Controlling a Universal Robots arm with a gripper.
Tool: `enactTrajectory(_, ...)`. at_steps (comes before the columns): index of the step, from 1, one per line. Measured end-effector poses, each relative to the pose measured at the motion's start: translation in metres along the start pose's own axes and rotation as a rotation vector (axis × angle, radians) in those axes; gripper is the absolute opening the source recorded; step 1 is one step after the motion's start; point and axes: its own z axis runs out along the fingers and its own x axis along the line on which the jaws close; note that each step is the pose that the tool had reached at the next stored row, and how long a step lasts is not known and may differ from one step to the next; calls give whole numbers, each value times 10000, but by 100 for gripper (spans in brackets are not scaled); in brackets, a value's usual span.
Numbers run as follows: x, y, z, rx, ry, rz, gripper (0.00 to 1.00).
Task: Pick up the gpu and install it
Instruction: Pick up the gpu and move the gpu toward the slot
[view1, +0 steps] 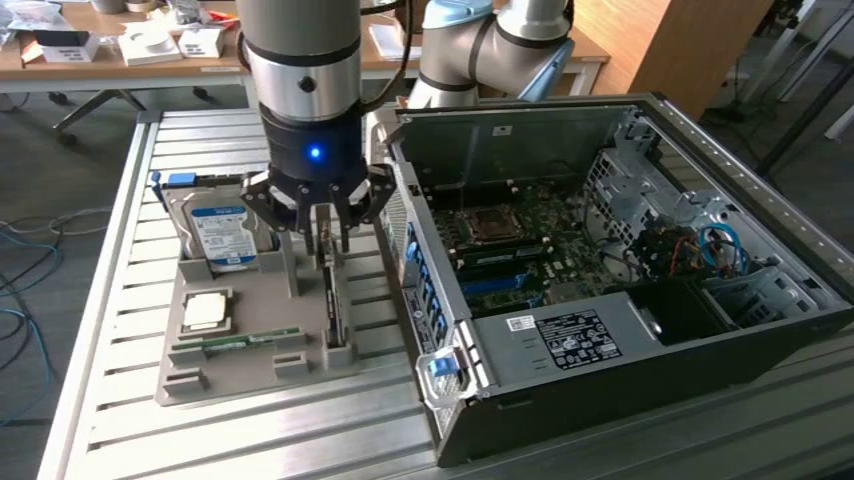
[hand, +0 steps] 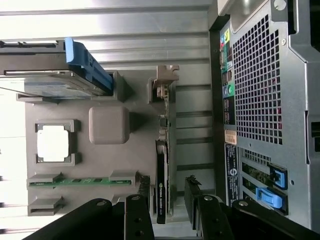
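Thin dark gpu card (view1: 332, 305), grey end bracket, stands upright on edge in grey holder tray (view1: 274, 368) slot, top edge free for grasping. Black gripper (view1: 330, 240) above; fingers (hand: 136, 220) open, straddling card, nothing held.

one gpu (view1: 331, 300), one hard drive (view1: 220, 237), one processor chip (view1: 204, 311), one memory stick (view1: 240, 341), one grey tray (view1: 247, 378), one computer case (view1: 601, 345).

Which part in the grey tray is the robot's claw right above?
The gpu, the thin dark card standing on edge nearest the computer case. The gripper straddles it; the hard drive, square chip and green memory stick sit aside.
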Motion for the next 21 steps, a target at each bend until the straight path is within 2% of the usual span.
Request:
enactTrajectory(3,1,-2,45,0,0,0,42)
enactTrajectory(8,1,-2,53,-2,-1,1,42)
enactTrajectory(18,5,-12,228,0,1,0,42)
enactTrajectory(21,6,-13,250,1,1,1,42)
